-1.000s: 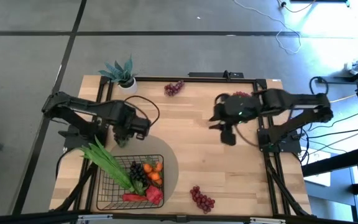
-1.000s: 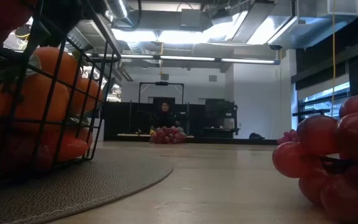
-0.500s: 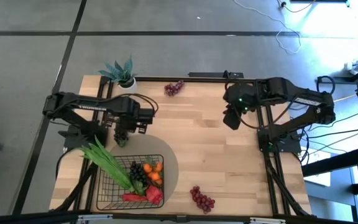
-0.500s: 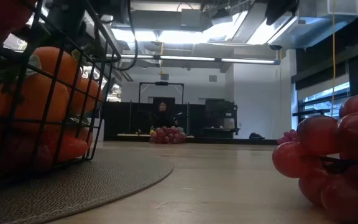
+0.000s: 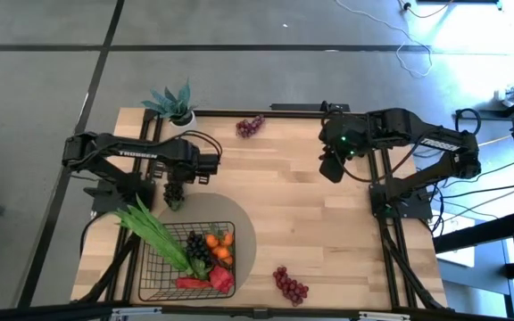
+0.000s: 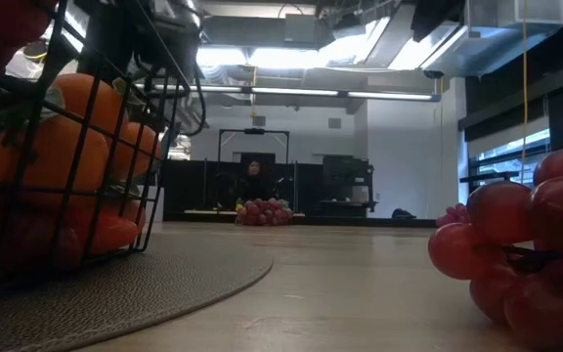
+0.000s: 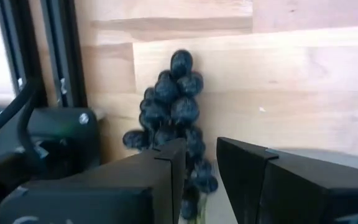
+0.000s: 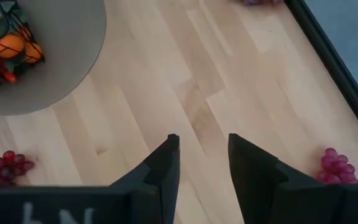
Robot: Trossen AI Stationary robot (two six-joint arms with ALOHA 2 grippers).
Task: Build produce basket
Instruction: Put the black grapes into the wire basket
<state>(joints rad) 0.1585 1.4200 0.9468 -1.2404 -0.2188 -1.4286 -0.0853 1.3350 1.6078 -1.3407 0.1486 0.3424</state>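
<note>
1. Left pincer (image 7: 199,171) part open above a dark grape bunch (image 7: 174,109) that lies on the table (image 5: 310,223) just behind the basket (image 5: 186,254).
2. Basket sits on the grey mat (image 5: 244,234), holding green onions (image 5: 154,234), tangerines and red peppers.
3. Right pincer (image 8: 201,158) hangs over the table's far right, fingers apart, empty.

From counter level, the basket (image 6: 66,127) runs off the frame's edge, so only one corner shows, and the red grape bunch (image 6: 526,249) nearby is cut off too. In the left wrist view, the dark grape bunch (image 7: 173,118) has its lower end hidden behind the jaws.
</note>
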